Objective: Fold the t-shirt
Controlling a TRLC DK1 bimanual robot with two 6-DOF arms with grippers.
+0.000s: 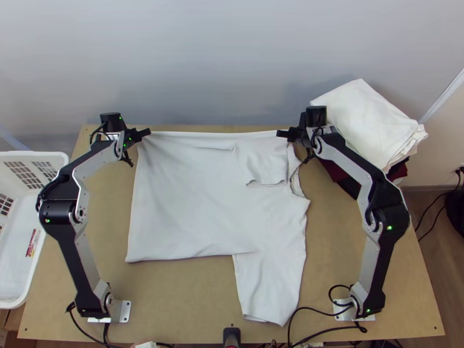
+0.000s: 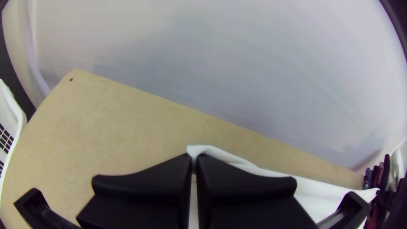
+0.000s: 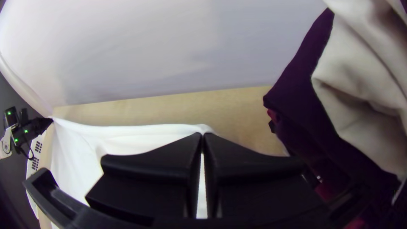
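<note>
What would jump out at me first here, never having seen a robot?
Probably the pale t-shirt, laid over the wooden table with one part stretching toward the near edge. Its far edge runs between the left pincer and the right pincer, both clamped on it. Then the stack of cloth at the far right, white over dark red.

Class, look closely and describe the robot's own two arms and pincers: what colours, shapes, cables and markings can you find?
The left arm and right arm look alike: silver-grey links, bulky black joints, small green lights, black cables and pale metal base plates. The left pincer and right pincer each have two wide, flat black fingers, tapering at the tips.
</note>
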